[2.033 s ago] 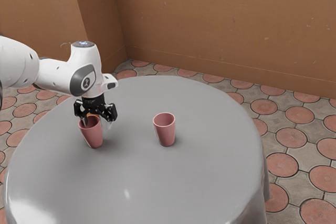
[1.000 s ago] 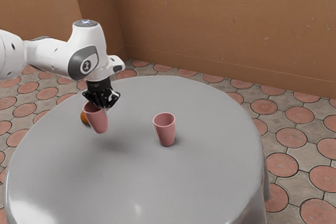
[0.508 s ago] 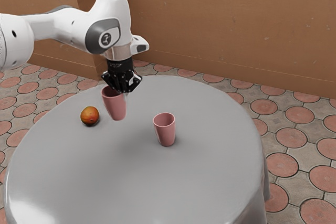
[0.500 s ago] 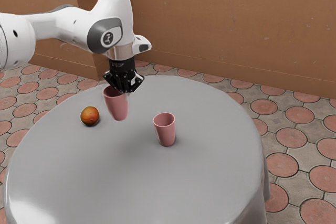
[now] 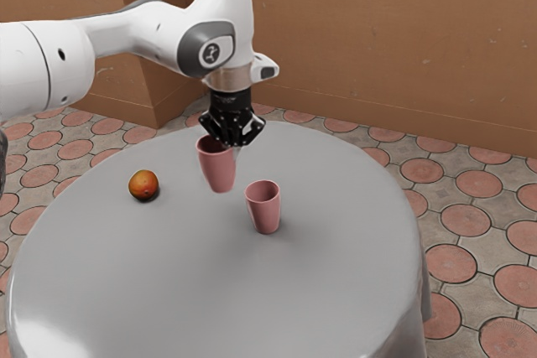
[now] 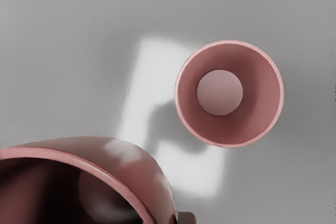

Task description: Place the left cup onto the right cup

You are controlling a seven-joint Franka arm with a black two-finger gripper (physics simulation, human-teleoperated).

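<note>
My gripper [image 5: 229,142] is shut on the rim of a pink cup [image 5: 216,166], which hangs upright in the air above the grey round table [image 5: 210,291]. A second pink cup [image 5: 263,205] stands upright on the table, just to the exterior view's right of the held one and lower. In the wrist view the held cup [image 6: 79,182] sits large right under my hand, and the standing cup [image 6: 229,93] shows its open mouth and round bottom on the grey surface beyond it.
An orange fruit [image 5: 144,185] lies on the table toward the exterior view's left. The table edge curves round at front and right, with a tiled floor [image 5: 478,207] below and brown walls behind.
My hand has lifted the cup off the table and carried it toward the exterior view's right, close to the standing cup. The orange, hidden behind the cup at first, now lies in the open.
</note>
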